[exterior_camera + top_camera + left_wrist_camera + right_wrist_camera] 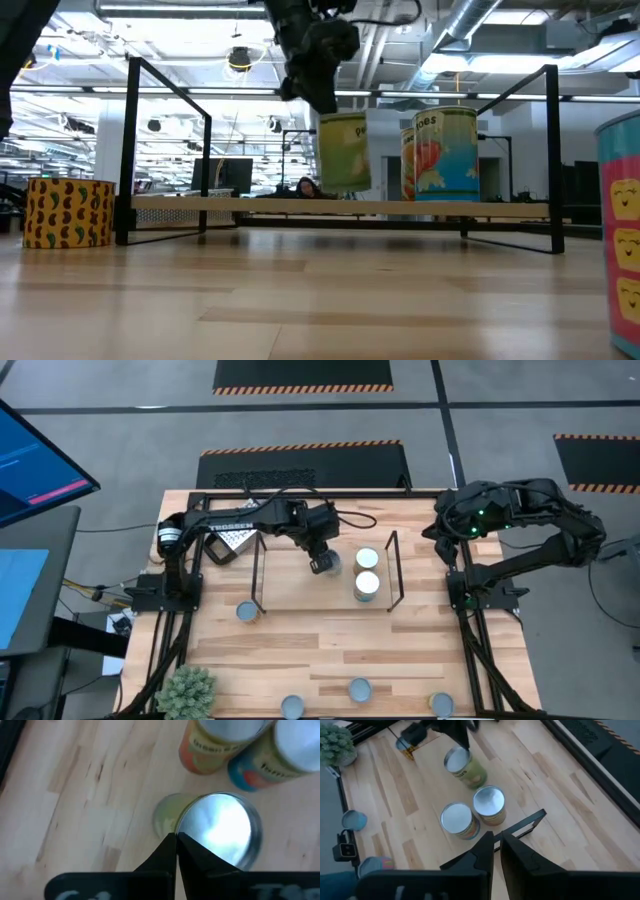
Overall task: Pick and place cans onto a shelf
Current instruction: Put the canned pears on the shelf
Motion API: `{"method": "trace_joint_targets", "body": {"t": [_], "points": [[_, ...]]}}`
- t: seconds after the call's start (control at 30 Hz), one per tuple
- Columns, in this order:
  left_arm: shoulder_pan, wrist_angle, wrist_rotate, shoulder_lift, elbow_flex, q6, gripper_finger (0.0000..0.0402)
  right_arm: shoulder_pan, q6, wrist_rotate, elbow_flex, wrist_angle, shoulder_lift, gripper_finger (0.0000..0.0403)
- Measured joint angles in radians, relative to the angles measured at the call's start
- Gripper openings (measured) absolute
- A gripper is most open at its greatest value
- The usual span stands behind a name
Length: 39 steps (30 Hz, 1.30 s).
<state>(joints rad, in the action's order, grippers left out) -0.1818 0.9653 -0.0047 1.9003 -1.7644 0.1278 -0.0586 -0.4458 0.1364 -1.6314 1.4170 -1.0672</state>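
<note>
We count seven cans: three inside the shelf (390,565) and four outside it, three of them near the table's front edge. Of the three, two stand touching (367,572) and the green one (466,768) hangs beside them, lifted off the wood in the low view, clamped by the left gripper (322,563). The right gripper (495,842), fingers nearly together, waits beyond the shelf's right end

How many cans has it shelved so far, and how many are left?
Two cans already stand inside the shelf. The left gripper is holding a third, green can just above the boards beside them. Four more cans wait on the table outside it. The right gripper waits aside.
</note>
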Motion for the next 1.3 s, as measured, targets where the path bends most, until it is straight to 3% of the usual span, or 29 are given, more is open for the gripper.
{"method": "trace_joint_targets", "body": {"t": [1.1,1.3], "points": [[-0.002,-0.067,0.017,0.019,0.002,-0.019,0.0000,0.000,0.001,0.000,0.000,0.015,-0.001,0.0059],[-0.003,-0.067,0.017,0.019,0.002,-0.026,0.0030,0.000,0.001,0.000,0.000,0.014,-0.001,0.0059]]}}
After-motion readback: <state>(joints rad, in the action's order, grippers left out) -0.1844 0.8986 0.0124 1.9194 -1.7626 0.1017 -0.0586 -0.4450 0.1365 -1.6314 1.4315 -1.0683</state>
